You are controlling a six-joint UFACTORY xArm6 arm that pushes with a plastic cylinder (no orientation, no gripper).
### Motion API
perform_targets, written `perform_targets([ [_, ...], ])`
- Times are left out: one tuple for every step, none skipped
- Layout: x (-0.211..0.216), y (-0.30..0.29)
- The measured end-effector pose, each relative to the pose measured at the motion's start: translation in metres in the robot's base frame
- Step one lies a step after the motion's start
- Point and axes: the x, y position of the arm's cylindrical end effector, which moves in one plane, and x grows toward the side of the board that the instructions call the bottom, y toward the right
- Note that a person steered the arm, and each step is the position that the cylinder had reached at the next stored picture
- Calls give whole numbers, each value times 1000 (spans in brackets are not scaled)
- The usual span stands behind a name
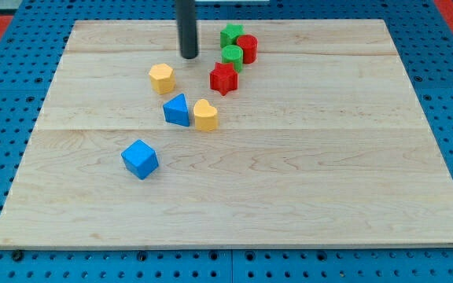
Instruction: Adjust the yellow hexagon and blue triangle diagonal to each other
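Observation:
The yellow hexagon (162,78) lies on the wooden board (305,173), left of centre near the view's top. The blue triangle (177,110) lies just below and right of it, a small gap apart. My tip (189,56) is the lower end of the dark rod; it stands above and right of the yellow hexagon, not touching it. A yellow heart-shaped block (205,115) lies just right of the blue triangle, a small gap apart.
A red star block (223,78) lies right of my tip. A green cylinder (232,55), a red cylinder (247,48) and a green block (230,34) cluster at the top. A blue cube (139,159) lies lower left. Blue pegboard surrounds the board.

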Motion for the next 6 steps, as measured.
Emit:
perform_targets([
  [49,-19],
  [94,19],
  [123,54],
  [132,23],
  [133,-7],
  [126,75],
])
